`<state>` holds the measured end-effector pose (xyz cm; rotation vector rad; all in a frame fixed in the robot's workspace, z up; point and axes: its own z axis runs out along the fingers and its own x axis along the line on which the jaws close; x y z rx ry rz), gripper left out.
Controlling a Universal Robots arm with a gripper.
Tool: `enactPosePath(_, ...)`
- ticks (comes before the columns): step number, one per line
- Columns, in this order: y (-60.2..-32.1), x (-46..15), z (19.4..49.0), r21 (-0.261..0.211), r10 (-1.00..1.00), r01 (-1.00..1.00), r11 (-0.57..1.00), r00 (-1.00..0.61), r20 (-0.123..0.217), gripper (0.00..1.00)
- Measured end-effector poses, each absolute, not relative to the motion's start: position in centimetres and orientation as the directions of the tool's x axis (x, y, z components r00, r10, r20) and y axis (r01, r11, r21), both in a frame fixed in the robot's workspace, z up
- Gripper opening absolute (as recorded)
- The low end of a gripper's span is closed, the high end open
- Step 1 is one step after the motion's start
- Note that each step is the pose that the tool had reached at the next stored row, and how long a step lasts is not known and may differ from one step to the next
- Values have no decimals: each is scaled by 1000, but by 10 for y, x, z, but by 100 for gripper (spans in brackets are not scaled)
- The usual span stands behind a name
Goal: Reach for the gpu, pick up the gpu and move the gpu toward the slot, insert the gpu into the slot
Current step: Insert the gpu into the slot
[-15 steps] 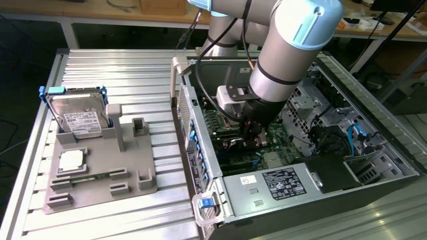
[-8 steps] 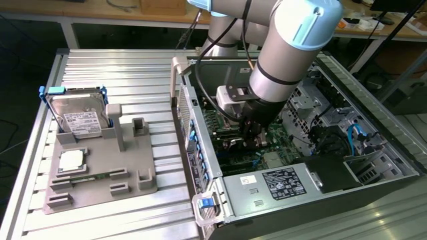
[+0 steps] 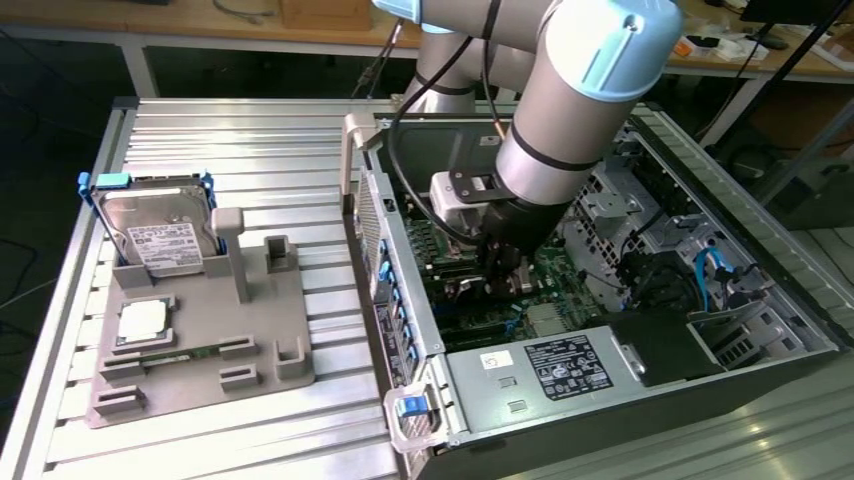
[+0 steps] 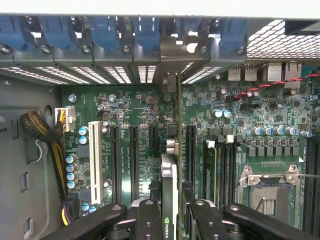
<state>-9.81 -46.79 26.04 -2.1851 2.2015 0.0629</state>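
The gpu [image 4: 169,187] stands on edge over the green motherboard [image 4: 135,107], seen edge-on as a thin card with a green label. Its metal bracket [image 4: 172,57] reaches the case's rear panel. My gripper [image 4: 172,216] is shut on the card, one black finger [image 4: 149,216] on each side of its upper edge. The card runs between black connector strips [image 4: 190,150]; the slot is hidden beneath it. In the exterior view my gripper [image 3: 505,280] is down inside the open computer case [image 3: 747,300], over the board.
A white connector strip [image 4: 95,160], the processor socket [image 4: 270,192] and a braided cable bundle [image 4: 42,135] lie around the card. Blue bracket clips [image 4: 102,32] line the rear panel. Outside the case, a grey stand [image 3: 200,340] holds a hard drive [image 3: 160,235] and a processor chip [image 3: 143,322].
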Motion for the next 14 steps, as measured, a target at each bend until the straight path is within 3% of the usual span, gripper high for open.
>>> enactPosePath(14,-467,-98,260,1,-998,-1000,8,-8,-58,27)
